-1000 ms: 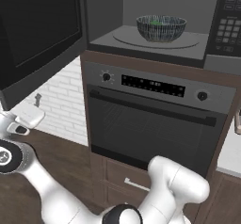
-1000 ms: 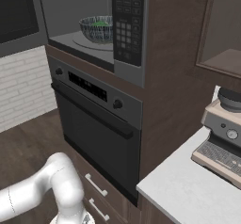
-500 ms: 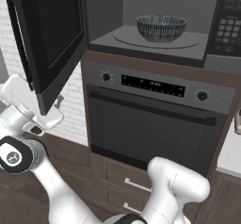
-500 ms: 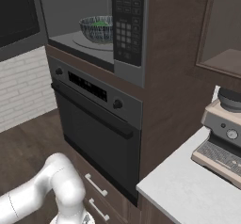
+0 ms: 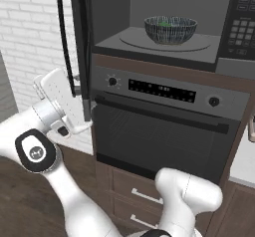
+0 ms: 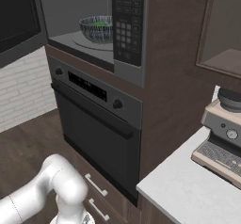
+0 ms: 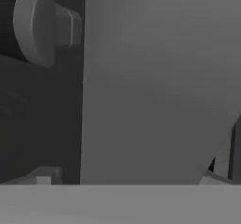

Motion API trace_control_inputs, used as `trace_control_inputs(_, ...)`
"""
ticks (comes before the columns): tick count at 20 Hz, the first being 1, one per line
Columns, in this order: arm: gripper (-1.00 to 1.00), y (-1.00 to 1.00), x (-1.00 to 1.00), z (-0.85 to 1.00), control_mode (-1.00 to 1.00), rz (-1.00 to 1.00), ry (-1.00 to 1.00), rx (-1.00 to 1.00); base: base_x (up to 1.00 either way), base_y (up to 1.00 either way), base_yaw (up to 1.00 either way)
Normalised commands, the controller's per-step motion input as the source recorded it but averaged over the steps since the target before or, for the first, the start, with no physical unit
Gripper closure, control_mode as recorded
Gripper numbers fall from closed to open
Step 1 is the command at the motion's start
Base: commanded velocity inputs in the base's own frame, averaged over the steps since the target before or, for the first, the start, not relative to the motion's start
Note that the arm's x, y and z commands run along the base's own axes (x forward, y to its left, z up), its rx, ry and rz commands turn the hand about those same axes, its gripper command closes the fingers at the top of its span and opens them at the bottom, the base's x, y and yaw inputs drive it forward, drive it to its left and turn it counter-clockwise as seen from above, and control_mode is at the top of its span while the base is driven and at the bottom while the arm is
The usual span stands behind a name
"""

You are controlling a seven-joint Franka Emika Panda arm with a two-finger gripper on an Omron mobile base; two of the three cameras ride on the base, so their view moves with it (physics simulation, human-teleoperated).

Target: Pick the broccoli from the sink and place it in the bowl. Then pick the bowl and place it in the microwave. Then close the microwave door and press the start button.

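Observation:
The dark striped bowl (image 5: 170,30) (image 6: 100,28) sits on the glass turntable inside the black microwave (image 5: 164,47) (image 6: 75,42). The green broccoli (image 5: 172,25) (image 6: 100,24) lies in its hollow. The microwave door (image 5: 79,47) (image 6: 18,16) stands about half open, edge-on in the left base view. My gripper (image 5: 79,124) is open at the door's lower outer side, low and to the left of the oven. In the hand view the grey door panel (image 7: 150,77) lies right in front of the gripper (image 7: 128,178). The keypad (image 5: 244,29) (image 6: 124,30) is on the microwave's right.
A black oven (image 5: 159,126) (image 6: 94,115) with a bar handle and round knobs (image 7: 40,23) sits under the microwave. Drawers lie below it. A coffee machine (image 6: 225,136) stands on the pale counter at the right. A white brick wall (image 5: 30,42) is at the left.
The microwave door has swung from wide open to about half shut. My hand has risen and moved right along with it. The bowl and broccoli have not moved.

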Motion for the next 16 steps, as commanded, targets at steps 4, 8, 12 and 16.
trace_control_inputs(4,-1.00,-0.84,-0.24,0.44,-1.00,0.00,0.01,0.20,0.00,0.00,0.00)
trace_control_inputs(8,-1.00,-0.70,-0.24,0.55,-1.00,0.00,0.00,0.16,0.00,0.00,0.00)
trace_control_inputs(12,-1.00,-0.65,-0.25,0.63,-1.00,0.00,0.00,0.14,0.00,0.00,0.00)
trace_control_inputs(16,-1.00,-0.69,-0.20,0.66,-1.00,0.00,0.00,0.15,0.00,0.00,0.00)
